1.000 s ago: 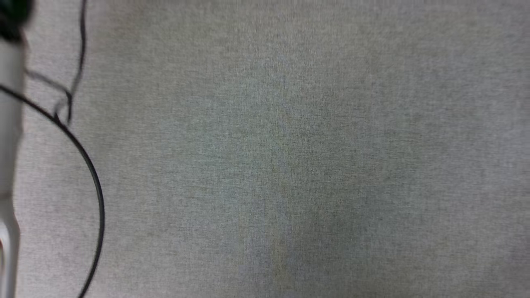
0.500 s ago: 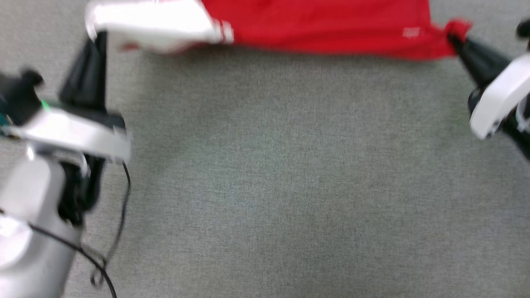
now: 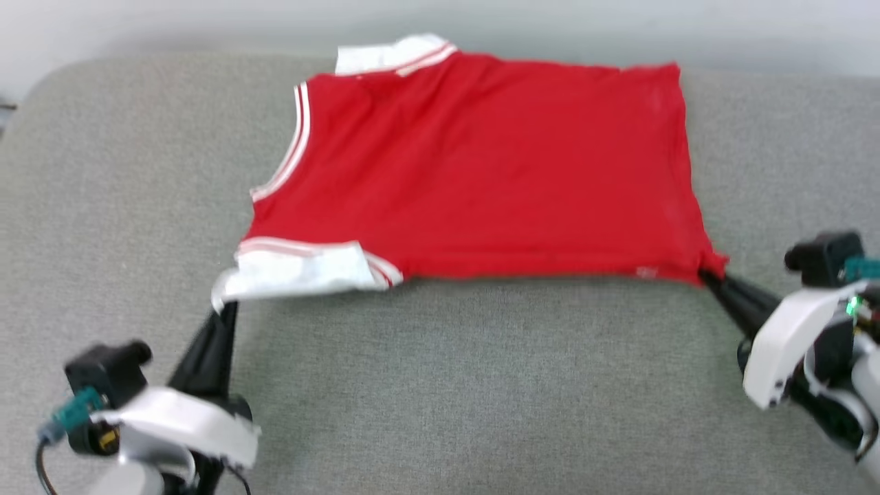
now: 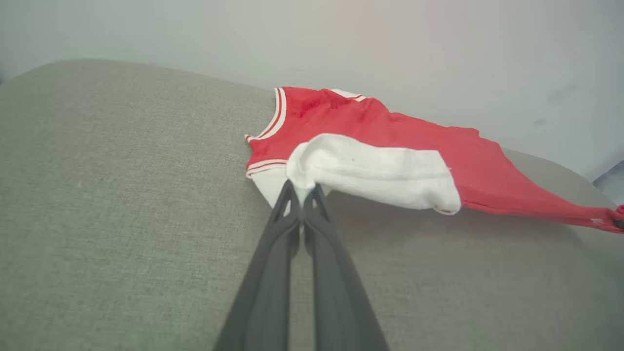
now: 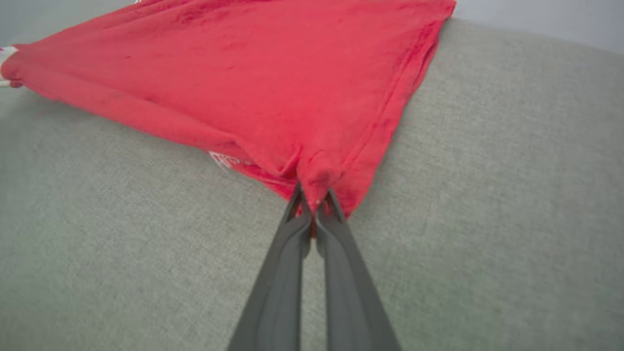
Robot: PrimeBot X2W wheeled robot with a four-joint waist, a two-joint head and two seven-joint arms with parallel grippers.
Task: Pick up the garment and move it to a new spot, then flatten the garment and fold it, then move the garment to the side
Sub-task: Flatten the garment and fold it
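Grey cloth-covered counter (image 3: 481, 399) against a pale wall (image 3: 206, 20), red shirt (image 3: 481, 172) spread flat, left pincer (image 3: 226, 309) clamped on its white sleeve (image 3: 295, 271), right pincer (image 3: 706, 277) clamped on a hem corner.

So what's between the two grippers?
Head view: the red jersey T-shirt with white sleeves, near edge strung from left gripper to right gripper, both shut on it; nearer, bare grey fabric surface.
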